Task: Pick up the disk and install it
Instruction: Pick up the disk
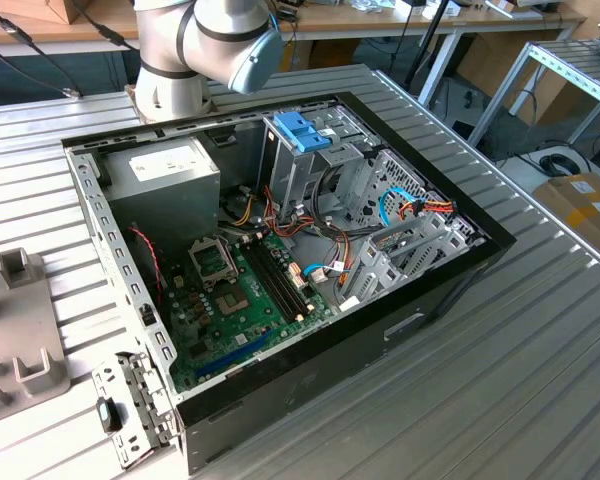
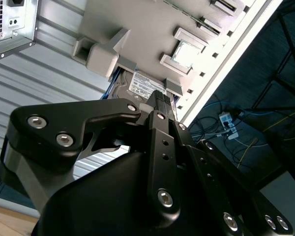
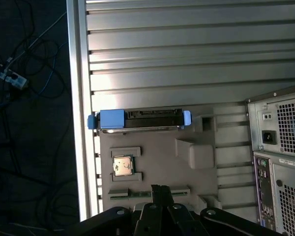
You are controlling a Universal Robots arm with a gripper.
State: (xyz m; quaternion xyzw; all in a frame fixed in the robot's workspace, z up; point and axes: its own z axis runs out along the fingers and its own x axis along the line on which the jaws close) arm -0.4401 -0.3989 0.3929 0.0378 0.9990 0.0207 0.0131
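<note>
One disk (image 3: 140, 118) (image 2: 143, 84), dark grey with a white label and clipped into one light-blue carrier rail (image 3: 110, 119), stands on edge in a slot of one grey fixture plate (image 3: 157, 147) (image 1: 25, 340). One processor chip (image 3: 121, 166) sits in a holder just beside it. The single gripper (image 3: 160, 191) (image 2: 162, 101) hovers over the plate, apart from the disk, with its two fingers pressed together on nothing. One opened computer case (image 1: 450, 290) with one deeper-blue latch (image 1: 302, 130) lies on the ribbed metal table (image 3: 187, 59).

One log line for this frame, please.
phase: pre-grasp | disk: seated in grey fixture, ungrasped | gripper: over fixture, off disk | case: open
</note>
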